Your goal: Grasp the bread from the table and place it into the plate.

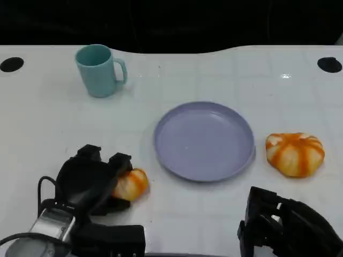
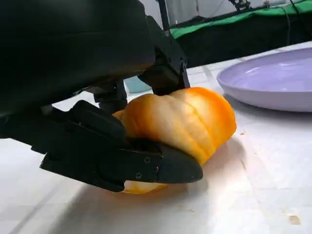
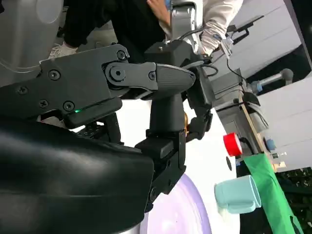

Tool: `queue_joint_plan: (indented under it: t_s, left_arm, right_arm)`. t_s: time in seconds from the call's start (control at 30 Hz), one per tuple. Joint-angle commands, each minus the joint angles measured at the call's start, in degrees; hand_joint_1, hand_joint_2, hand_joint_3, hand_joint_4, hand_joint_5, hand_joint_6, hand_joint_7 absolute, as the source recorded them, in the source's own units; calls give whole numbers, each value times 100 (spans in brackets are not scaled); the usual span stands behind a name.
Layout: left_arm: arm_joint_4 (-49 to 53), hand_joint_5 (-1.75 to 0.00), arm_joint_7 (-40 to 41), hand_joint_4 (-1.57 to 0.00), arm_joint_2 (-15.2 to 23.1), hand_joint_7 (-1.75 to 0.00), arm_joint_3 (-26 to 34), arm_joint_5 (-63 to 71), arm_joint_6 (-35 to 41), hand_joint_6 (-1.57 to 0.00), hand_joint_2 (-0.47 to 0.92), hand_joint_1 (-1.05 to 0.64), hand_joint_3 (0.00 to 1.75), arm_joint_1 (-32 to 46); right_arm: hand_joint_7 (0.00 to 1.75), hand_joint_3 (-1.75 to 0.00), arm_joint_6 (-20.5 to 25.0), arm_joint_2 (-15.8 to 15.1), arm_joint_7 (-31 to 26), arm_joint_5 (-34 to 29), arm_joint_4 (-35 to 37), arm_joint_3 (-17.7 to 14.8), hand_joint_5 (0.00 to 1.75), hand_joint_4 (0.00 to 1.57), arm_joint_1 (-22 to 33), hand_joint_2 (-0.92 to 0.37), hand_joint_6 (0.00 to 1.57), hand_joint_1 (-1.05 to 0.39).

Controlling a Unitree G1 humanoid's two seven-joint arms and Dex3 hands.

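Fingers of the robot's left hand are wrapped around a small orange-and-cream bread roll, one finger lying under its near side and others pressing from above and behind. From the head view this bread sits on the white bench, still touching the surface, just beside the left edge of the plate. The grasp step looks to be under way or just finished; the lift has not begun.

Next, by my judgement, the hand needs to raise the roll off the bench, carry it a short way toward the robot's right, and set it down over the plate's centre before letting go. The soft roll may squash or slip if the grip is uneven.

On the far side of the plate, toward the robot's right, lies a second, larger bread roll, well apart from the left hand and untouched. The right hand is held above the bench's near edge, near that roll but not touching it; its fingers appear curled with nothing in them, though I cannot tell for certain.

The lilac plate holds nothing. A pale teal mug stands upright at the far left of the bench, handle to the right; its inside is not visible.
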Motion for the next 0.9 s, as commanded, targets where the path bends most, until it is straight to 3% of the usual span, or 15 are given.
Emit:
queue_joint_plan:
  t_s: [0.03, 0.13, 0.27, 0.43, 0.63, 0.9]
  left_arm:
    - [2, -175, 384, -77, 77, -150, 36, -38, 133, -65, 90, -33, 52, 26]
    - [-11, -175, 818, -79, -4, -171, 146, -205, 16, -59, 81, -30, 62, 21]
    - [-103, -175, 1042, -79, -63, -169, 198, -271, 44, -60, 68, -30, 83, -8]
    - [-251, -175, 1043, -81, -83, -164, 267, -422, -58, -63, 65, -29, 82, -89]
    - [-268, -175, 1153, -79, -164, -174, 354, -580, -325, -57, 62, -27, 73, -379]
    - [118, -175, 1285, -86, -520, -175, 287, -626, -570, -62, 48, -22, 95, -1015]
  right_arm:
    - [171, -40, 10, -98, -12, 25, -13, -37, 175, 63, 46, -92, 41, -57]
    - [172, -41, -56, -128, 33, 4, 34, -48, 175, 64, 28, -92, 41, -57]
    - [172, -41, -43, -126, 70, 32, 90, -59, 175, 64, 8, -92, 41, -58]
    - [172, -41, -18, -128, 58, 27, 46, -41, 175, 63, 41, -92, 42, -57]
    - [172, -41, 87, -145, 69, 39, 7, -1, 175, 62, 75, -92, 41, -56]
    - [174, -43, -29, -140, 53, -23, 8, 54, 175, 61, 91, -92, 39, -55]
